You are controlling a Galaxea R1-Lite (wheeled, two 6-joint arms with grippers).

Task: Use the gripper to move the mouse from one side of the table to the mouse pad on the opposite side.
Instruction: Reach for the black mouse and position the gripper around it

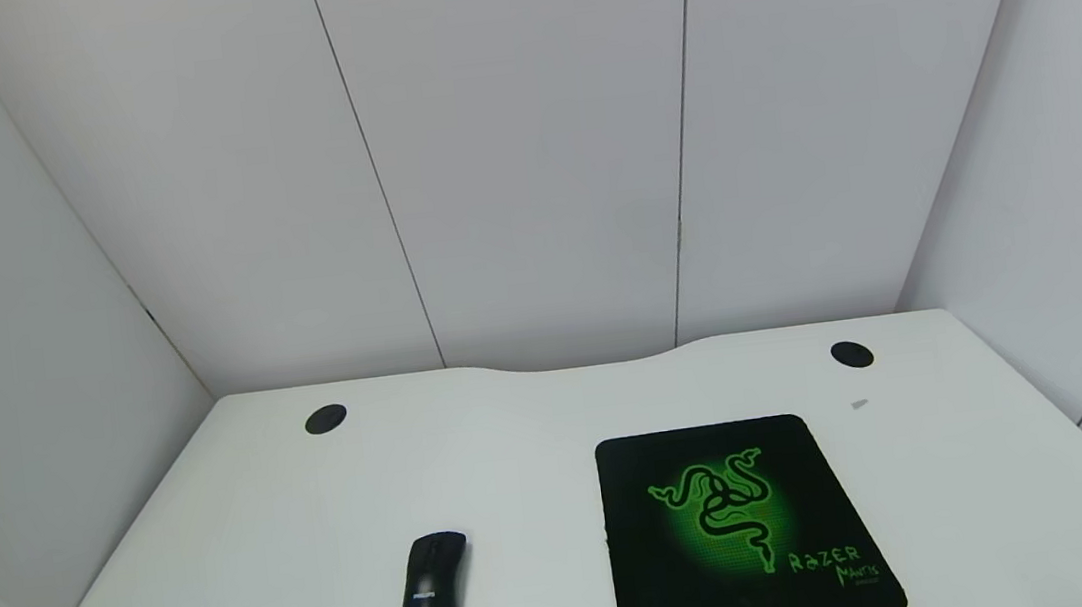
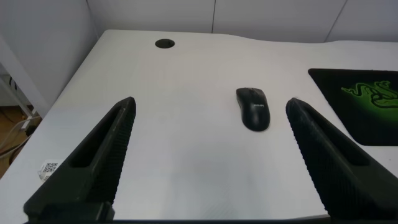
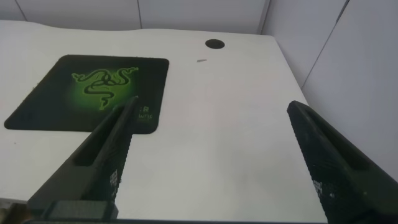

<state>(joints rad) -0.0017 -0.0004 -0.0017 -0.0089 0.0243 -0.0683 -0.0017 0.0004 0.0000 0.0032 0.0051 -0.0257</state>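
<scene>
Wrist views alone show both grippers, left gripper [image 2: 208, 155] and right gripper [image 3: 211, 158], fingers spread, above the table [image 1: 224, 538].

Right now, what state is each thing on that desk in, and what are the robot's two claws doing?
mouse: lying flat on the table's left half, untouched, off the pad.
mouse pad: flat on the right half, nothing on it.
table: white; two round grommets by the rear edge.
left gripper: open, back from the mouse, holding nothing.
right gripper: open, near the pad, holding nothing.
</scene>
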